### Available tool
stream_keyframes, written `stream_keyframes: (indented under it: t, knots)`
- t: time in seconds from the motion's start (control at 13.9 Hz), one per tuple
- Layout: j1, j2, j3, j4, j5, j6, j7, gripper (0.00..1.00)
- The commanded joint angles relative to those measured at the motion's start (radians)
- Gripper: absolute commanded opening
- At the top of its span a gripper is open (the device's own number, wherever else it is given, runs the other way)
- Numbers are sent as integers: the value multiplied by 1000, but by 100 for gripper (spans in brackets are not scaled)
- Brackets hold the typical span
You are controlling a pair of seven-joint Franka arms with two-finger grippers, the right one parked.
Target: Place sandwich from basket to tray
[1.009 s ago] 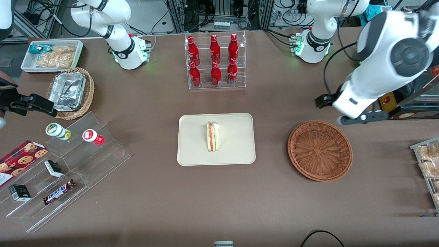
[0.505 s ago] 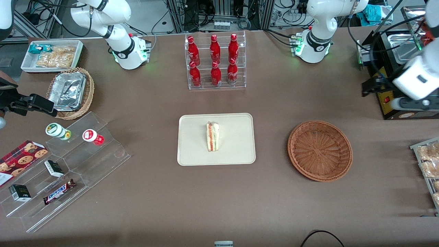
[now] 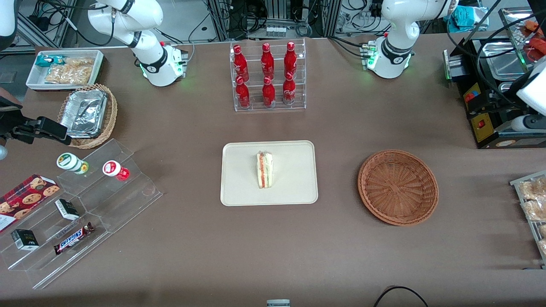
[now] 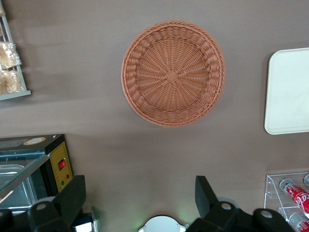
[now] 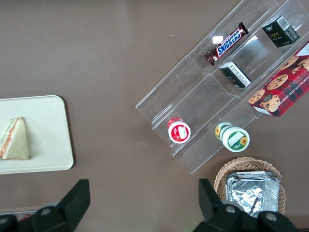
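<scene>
While the small triangular white-bread sandwich [image 3: 265,169] rests on the flat cream-beige rectangular tray [image 3: 294,187], the round reddish-brown woven wicker basket [image 3: 398,186] lies empty on the brown surface [image 3: 341,128]; the left arm's gripper [image 4: 140,195] hangs high above the basket, fingers spread wide, holding nothing.

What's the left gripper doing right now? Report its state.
Left gripper: open, holding nothing, high above the table near the empty basket. The sandwich already lies on the tray.
</scene>
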Motion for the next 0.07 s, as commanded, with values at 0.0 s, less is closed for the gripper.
stream_keyframes:
  t: [0.0]
  knots:
    - [-60,-10,56,1,-14,-16,-58,100]
